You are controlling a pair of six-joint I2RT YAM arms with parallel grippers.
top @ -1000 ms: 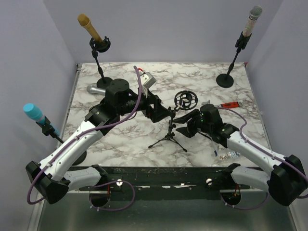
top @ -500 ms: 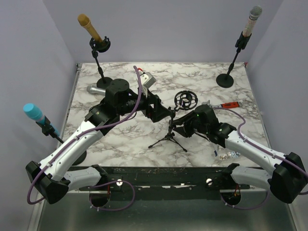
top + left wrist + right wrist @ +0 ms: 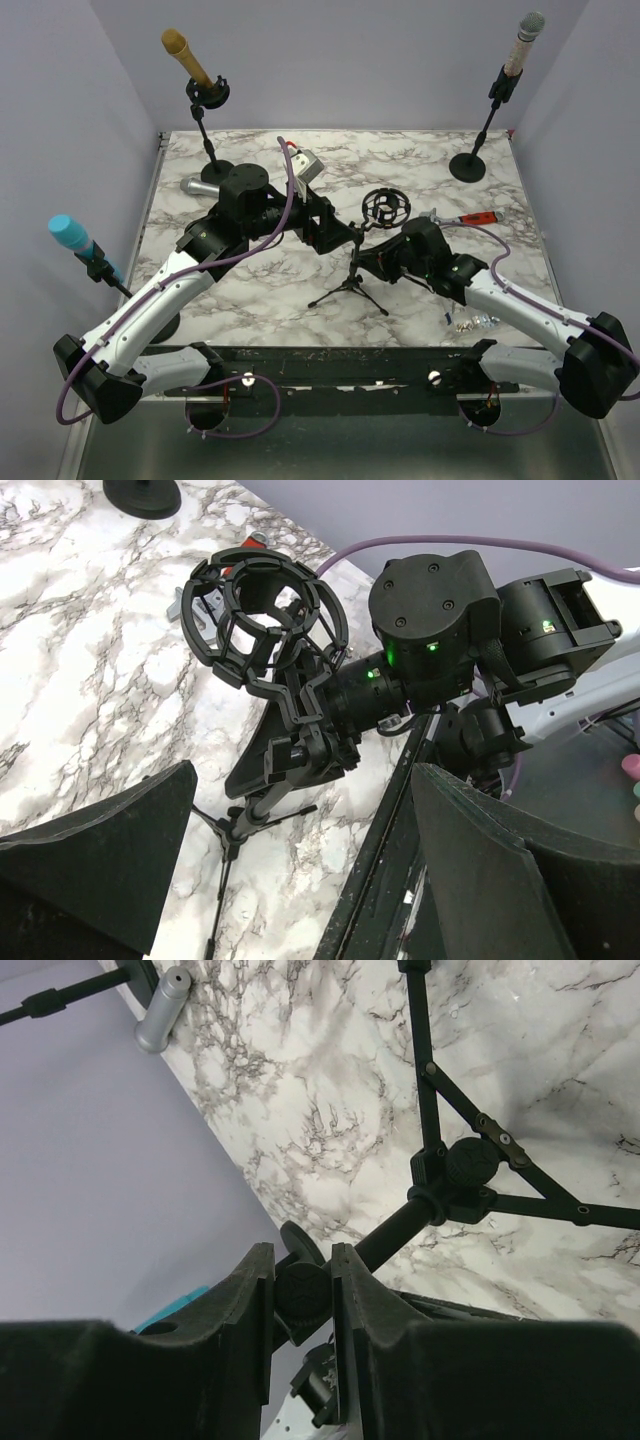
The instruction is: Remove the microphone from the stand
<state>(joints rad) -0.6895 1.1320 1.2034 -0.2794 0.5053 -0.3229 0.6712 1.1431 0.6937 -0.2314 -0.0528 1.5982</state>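
Left arm (image 3: 150,300): reaches from left base diagonally toward table centre. Left gripper (image 3: 325,228): fingers (image 3: 90,870) spread wide, nothing between them. Right arm (image 3: 520,305): stretched low from right base toward centre. Right gripper (image 3: 302,1282): jaws pinched tight on stand (image 3: 468,1165) knob, just beside left gripper.

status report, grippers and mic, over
Left gripper open, facing the empty shock mount. Right gripper shut on the tripod stand below it. Silver microphone lies on the table, off the stand. Nothing blocking seen.
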